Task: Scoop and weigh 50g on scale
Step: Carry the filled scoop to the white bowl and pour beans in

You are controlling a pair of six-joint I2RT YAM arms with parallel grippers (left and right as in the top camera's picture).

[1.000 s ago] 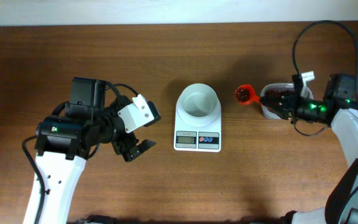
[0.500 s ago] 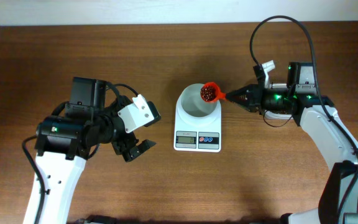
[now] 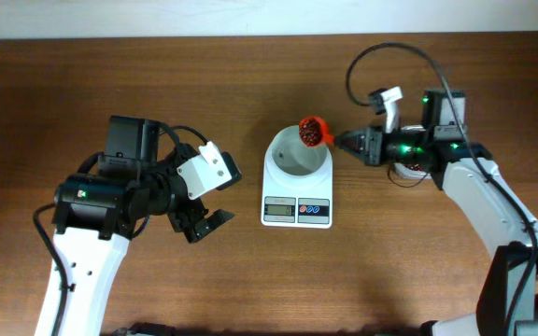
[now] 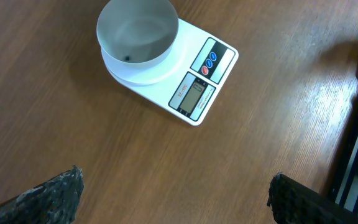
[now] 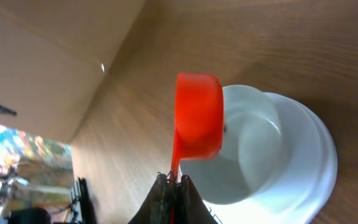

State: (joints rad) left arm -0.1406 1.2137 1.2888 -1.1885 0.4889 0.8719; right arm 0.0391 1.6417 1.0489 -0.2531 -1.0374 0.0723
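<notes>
I see the right claw clamped on a tilted orange plastic scoop, at one o'clock over the white digital scale; the left claw gapes wide, empty.

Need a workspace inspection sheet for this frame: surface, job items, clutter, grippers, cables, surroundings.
Surface: brown wooden table; no spilled beans seen.
Job's things: scale at centre with white bowl on it; display reads 0. Orange scoop tipped on its side over the bowl's rim, beans dark in its mouth; one dark speck inside the bowl.
Clutter: nothing seen.
Grippers: right gripper shut on the scoop's handle; left gripper open, empty, left of the scale.
Cables: black cable loops above the right arm.
Surroundings: pale wall strip beyond the table's far edge.
</notes>
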